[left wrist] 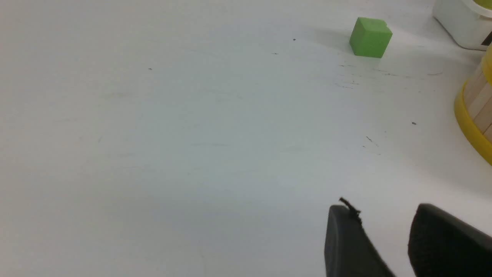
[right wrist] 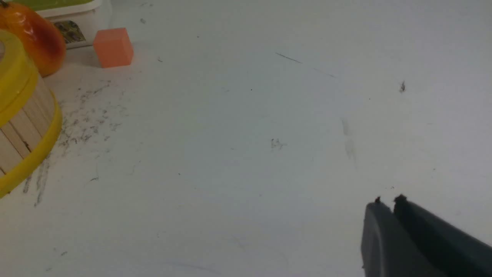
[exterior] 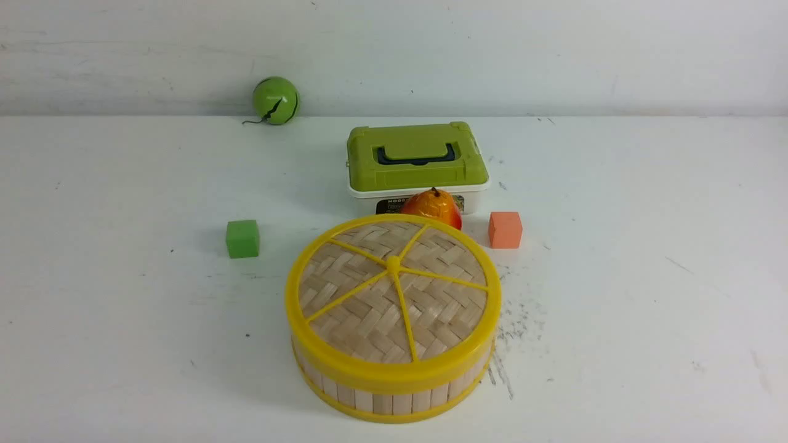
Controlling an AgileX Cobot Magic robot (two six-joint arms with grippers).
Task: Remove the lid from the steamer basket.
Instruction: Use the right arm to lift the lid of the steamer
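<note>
The woven bamboo lid (exterior: 394,295), with its yellow rim and spokes, lies flat on the steamer basket (exterior: 394,400) near the table's front middle. Neither arm shows in the front view. In the left wrist view my left gripper (left wrist: 384,209) is open over bare table, nothing between its fingers, and the basket's slat wall (left wrist: 478,104) is off to one side, well apart from it. In the right wrist view my right gripper (right wrist: 388,200) is shut and empty, far from the basket's wall (right wrist: 23,127) and the lid's rim (right wrist: 13,82).
A white box with a green lid (exterior: 417,157) stands behind the basket, an orange-red fruit (exterior: 434,208) between them. A green cube (exterior: 242,239) sits left of the basket, an orange cube (exterior: 505,229) to its right. A green ball (exterior: 275,100) rests against the back wall.
</note>
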